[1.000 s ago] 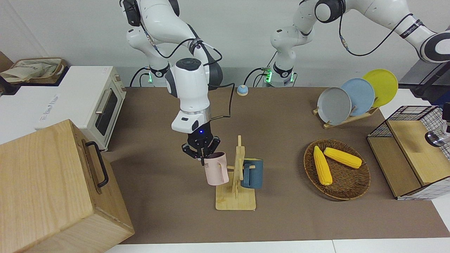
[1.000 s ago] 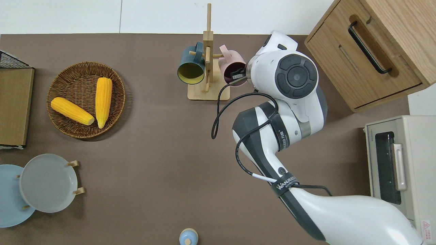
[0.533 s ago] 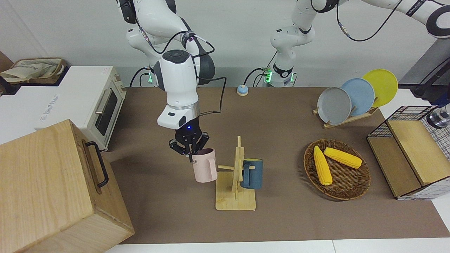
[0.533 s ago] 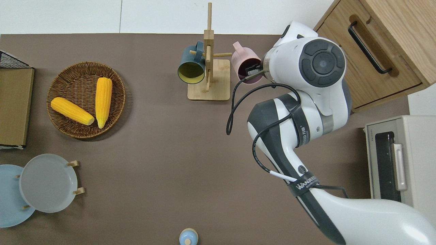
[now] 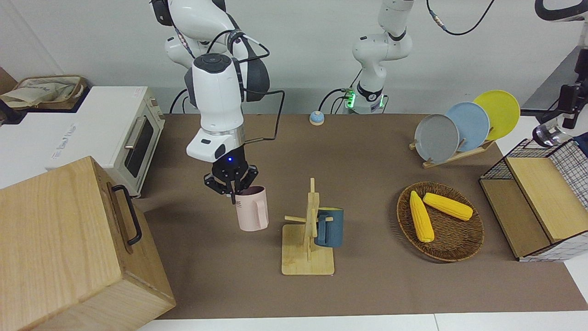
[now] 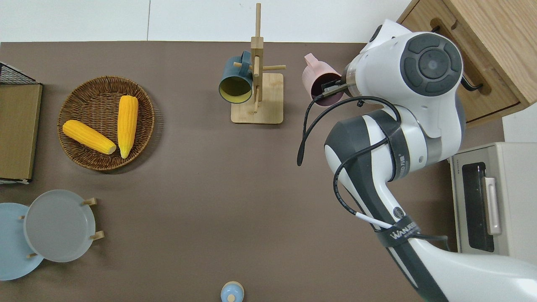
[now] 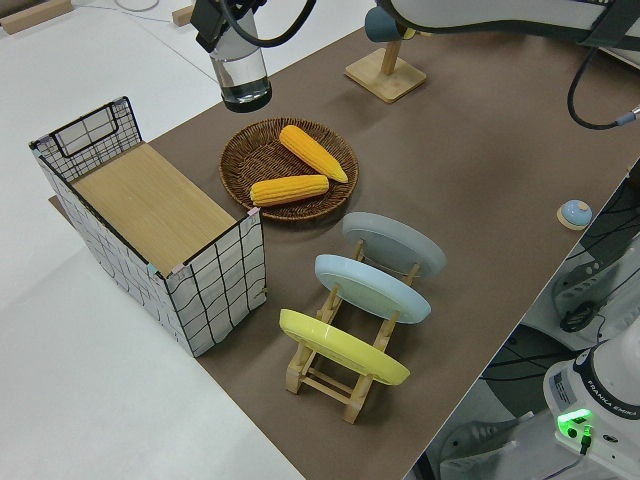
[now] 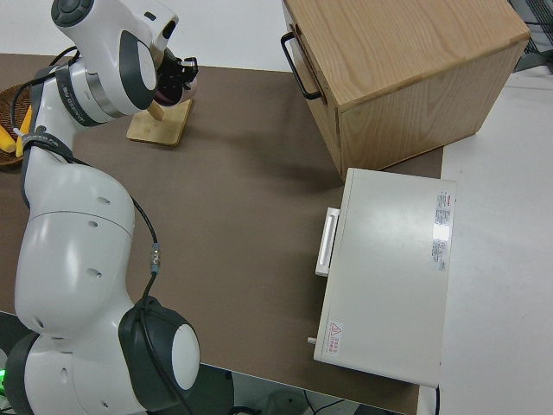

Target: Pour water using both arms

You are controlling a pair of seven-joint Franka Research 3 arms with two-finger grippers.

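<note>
Wall: plain pale grey (image 5: 312, 50).
Table: brown mat (image 6: 188, 188) over a white top (image 6: 84, 19).
Furniture: wooden cabinet (image 5: 64, 248), white toaster oven (image 5: 133, 133), wire-sided shelf (image 7: 160, 215).

I am driving a robotics lab dressed up as a kitchen: two white arms (image 5: 216, 92) bolted at a brown-covered counter (image 5: 367, 151) against a bare wall, with a toaster oven (image 5: 133, 133), plate rack (image 5: 459, 126), mug tree (image 5: 310, 230) and corn basket (image 5: 441, 223) laid out as props.
</note>
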